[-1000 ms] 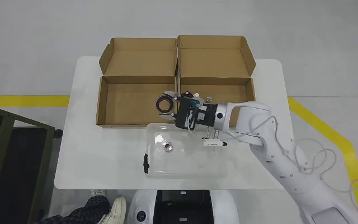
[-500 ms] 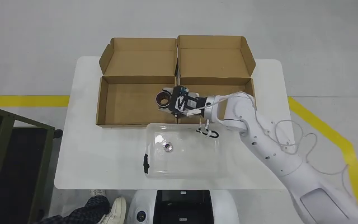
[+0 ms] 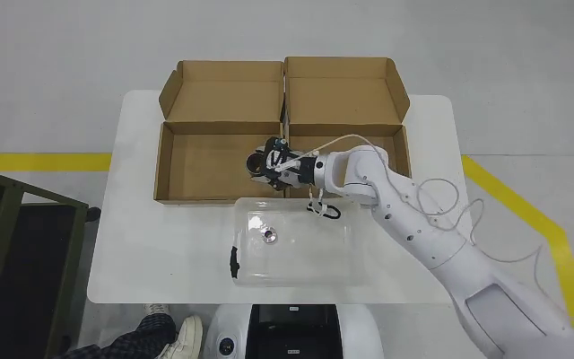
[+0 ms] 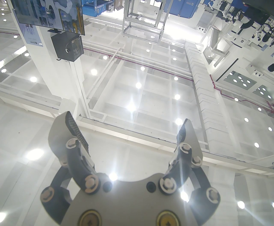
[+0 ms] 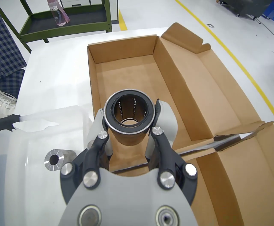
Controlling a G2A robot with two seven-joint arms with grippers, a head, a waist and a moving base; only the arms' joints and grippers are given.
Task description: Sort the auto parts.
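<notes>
My right gripper [image 5: 129, 116] is shut on a black cylindrical bearing [image 5: 129, 114] with a hollow bore and a metal rim. In the top view the bearing [image 3: 261, 162] hangs over the right end of the left cardboard box [image 3: 193, 170], with the gripper [image 3: 272, 164] around it. A small silver metal bushing [image 5: 58, 158] lies in the clear plastic tray [image 5: 32, 137]; from above the bushing [image 3: 269, 236] sits left of the tray's [image 3: 296, 265] middle. My left gripper [image 4: 128, 128] points up at the ceiling, open, with nothing between its fingers.
Two open cardboard boxes stand side by side at the back of the white table [image 3: 134, 233]; the right box [image 3: 395, 148] lies under my right arm. Their lids [image 3: 341, 90] fold away behind. A green shelf cart [image 5: 64, 17] stands beyond the table.
My right gripper with the bearing has come down and moved slightly left over the left box, and the wrist has turned.
</notes>
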